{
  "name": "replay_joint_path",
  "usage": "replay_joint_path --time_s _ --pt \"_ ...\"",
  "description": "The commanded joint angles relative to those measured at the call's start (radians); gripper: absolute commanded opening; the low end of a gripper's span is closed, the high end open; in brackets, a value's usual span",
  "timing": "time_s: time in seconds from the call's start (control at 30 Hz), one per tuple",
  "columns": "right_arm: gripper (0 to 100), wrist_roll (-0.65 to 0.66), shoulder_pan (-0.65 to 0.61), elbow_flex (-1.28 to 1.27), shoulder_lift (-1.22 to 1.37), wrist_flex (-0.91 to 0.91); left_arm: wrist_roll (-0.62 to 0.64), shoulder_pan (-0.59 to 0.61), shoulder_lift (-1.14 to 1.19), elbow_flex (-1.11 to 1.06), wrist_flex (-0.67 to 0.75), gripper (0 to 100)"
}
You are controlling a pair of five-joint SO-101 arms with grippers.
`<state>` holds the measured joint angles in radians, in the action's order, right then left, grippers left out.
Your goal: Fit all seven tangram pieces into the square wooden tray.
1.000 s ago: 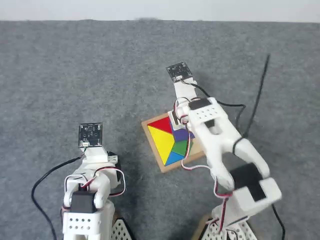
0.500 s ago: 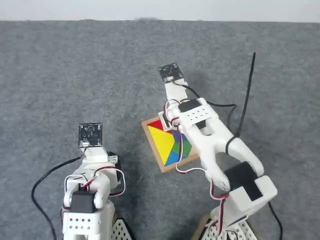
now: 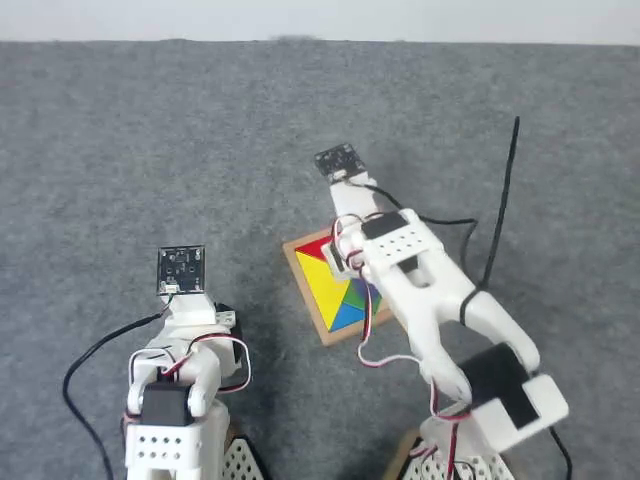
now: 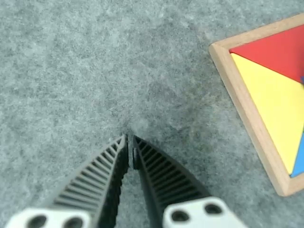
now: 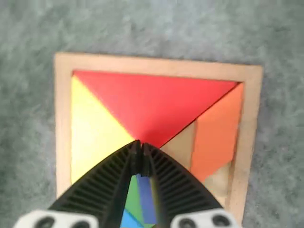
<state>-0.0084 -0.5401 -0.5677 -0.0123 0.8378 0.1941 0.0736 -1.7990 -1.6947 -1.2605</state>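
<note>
Wooden tray (image 5: 156,59) lies under the clenched right claw (image 5: 137,145); left claw (image 4: 129,138) clenched over grey mat (image 4: 95,71).

L arm (image 3: 178,385) sits folded back near its base, wrist tipped downward; L pincer (image 4: 129,142) closed, tips touching. R arm (image 3: 432,295) stretched fwd, wrist angled down; R pincer (image 5: 138,148) closed too, fingers pressed together.

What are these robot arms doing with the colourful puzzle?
It's a tangram puzzle. The right gripper, shut, hangs over the middle of the square wooden tray, where the red triangle meets the yellow triangle. Bare wood shows beside the orange piece. The left gripper, shut, is over the grey carpet beside the tray.
</note>
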Motion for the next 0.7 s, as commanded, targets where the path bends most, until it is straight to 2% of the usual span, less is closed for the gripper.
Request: replay_joint_path --time_s 0.0,0.33,0.67 --pt "0.7 0.031 -0.015 -0.008 -0.081 0.012 -0.011 0.006 -0.02 0.012 -0.002 1" --pt "0.7 0.071 -0.021 -0.012 -0.047 0.033 -0.011 0.006 -0.02 0.012 -0.002 1" --pt "0.7 0.055 0.004 -0.003 -0.145 0.048 -0.011 0.006 -0.02 0.012 -0.002 1"
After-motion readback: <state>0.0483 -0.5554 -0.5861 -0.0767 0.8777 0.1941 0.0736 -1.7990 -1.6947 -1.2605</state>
